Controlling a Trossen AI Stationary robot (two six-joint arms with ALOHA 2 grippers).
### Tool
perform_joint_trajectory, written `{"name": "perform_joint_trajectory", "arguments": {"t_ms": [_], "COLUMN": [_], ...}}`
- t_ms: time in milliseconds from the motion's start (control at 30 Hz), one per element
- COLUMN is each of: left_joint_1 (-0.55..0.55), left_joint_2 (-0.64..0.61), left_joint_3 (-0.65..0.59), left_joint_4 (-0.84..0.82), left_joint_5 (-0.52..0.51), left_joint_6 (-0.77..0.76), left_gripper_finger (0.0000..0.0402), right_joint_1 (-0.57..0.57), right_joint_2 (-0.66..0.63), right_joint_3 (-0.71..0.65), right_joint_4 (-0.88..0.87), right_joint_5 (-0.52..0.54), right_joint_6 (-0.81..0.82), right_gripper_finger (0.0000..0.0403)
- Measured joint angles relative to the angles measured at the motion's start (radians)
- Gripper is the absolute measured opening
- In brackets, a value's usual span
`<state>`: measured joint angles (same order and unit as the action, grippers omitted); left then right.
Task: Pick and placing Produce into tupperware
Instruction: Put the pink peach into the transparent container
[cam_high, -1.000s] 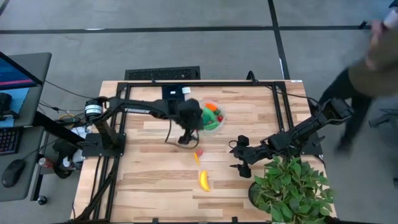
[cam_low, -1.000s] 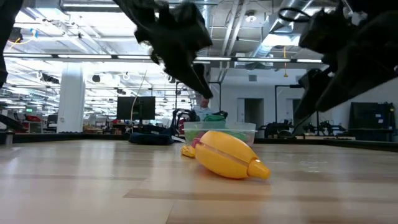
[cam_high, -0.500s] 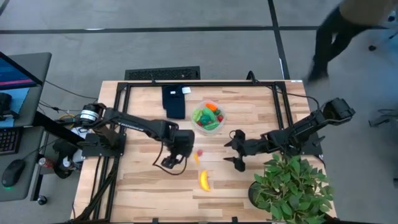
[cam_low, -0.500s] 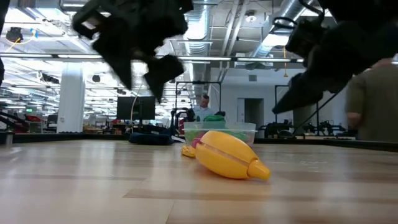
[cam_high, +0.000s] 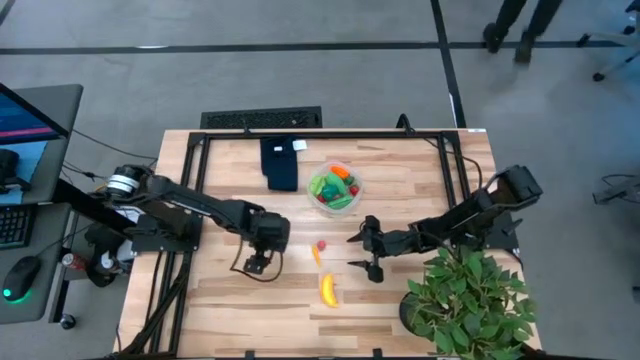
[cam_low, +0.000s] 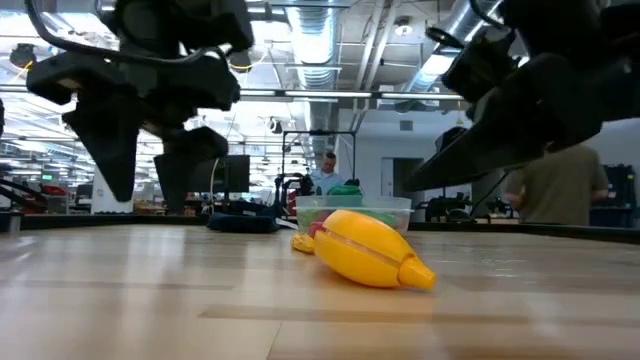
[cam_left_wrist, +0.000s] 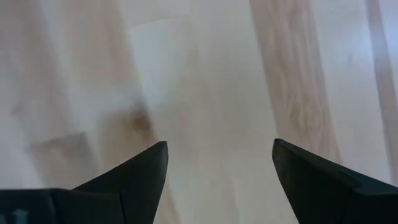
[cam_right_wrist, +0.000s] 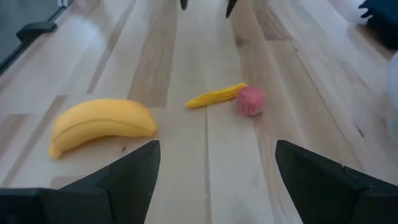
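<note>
Currently, the left tool (cam_high: 257, 264) hangs over bare wood on the left half of the tabletop (cam_high: 420, 180), its fingers (cam_left_wrist: 134, 177) spread apart with nothing between them; the left wrist view shows only plain boards beneath. The right tool (cam_high: 366, 250) sits low over the tabletop's right-centre, likewise parted and empty, pointing toward the loose produce.

The tupperware (cam_high: 335, 187) stands upright toward the far centre of the tabletop, just beside a dark blue folded cloth (cam_high: 281, 163). It contains several green pieces, an orange piece and a small red one.

Three items lie outside it, between the two tools. A yellow banana (cam_high: 328, 290) rests on its side nearest the near edge. A small red strawberry (cam_high: 321, 244) lies farther in, and a thin yellow-orange piece (cam_high: 315, 256) lies just beside it, apparently touching at one end. In the right wrist view the banana (cam_right_wrist: 99, 124), the thin piece (cam_right_wrist: 214, 96) and the strawberry (cam_right_wrist: 250, 100) all show ahead of the right tool's fingers (cam_right_wrist: 127, 177), none in contact with them.

A leafy potted plant (cam_high: 470, 305) occupies the near right corner, close against the right arm. A person (cam_low: 555, 185) is visible in the room beyond in the low view.
</note>
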<state>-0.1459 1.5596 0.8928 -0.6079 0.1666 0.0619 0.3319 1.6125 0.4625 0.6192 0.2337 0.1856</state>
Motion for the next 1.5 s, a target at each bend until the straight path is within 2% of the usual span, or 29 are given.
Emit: {"name": "perform_joint_trajectory", "arguments": {"t_ms": [233,467,633,733,933,1033,1267,1500], "left_joint_1": [-0.004,-0.052,-0.092,-0.12,-0.163,-0.169,-0.169,-0.169], "left_joint_2": [-0.285,-0.662,-0.889,-0.981,-1.078,-1.093,-1.103,-1.102], "left_joint_3": [-0.162,-0.439,-0.584,-0.649,-0.772,-0.809,-0.815,-0.815], "left_joint_4": [0.058,0.372,0.576,0.637,0.75,0.791,0.8,0.8], "left_joint_5": [-0.101,-0.256,-0.331,-0.37,-0.406,-0.425,-0.429,-0.429], "left_joint_6": [-0.1,-0.155,-0.141,-0.117,-0.104,-0.104,-0.097,-0.097], "left_gripper_finger": [0.0279,0.0279,0.0279,0.0279,0.0279,0.0279,0.0279,0.0279], "right_joint_1": [-0.034,-0.038,-0.038,-0.043,-0.067,-0.081,-0.115,-0.14], "right_joint_2": [0.018,0.048,0.15,0.219,0.345,0.398,0.483,0.491], "right_joint_3": [0.0,0.0,0.0,0.008,0.07,0.108,0.175,0.182], "right_joint_4": [0.017,0.094,0.239,0.315,0.394,0.422,0.422,0.422], "right_joint_5": [-0.001,-0.001,-0.001,-0.002,-0.007,-0.047,-0.106,-0.108], "right_joint_6": [0.019,0.01,-0.029,-0.037,-0.067,-0.085,-0.089,-0.089], "right_gripper_finger": [0.0312,0.0312,0.0312,0.0312,0.0312,0.0312,0.0312,0.0312]}}
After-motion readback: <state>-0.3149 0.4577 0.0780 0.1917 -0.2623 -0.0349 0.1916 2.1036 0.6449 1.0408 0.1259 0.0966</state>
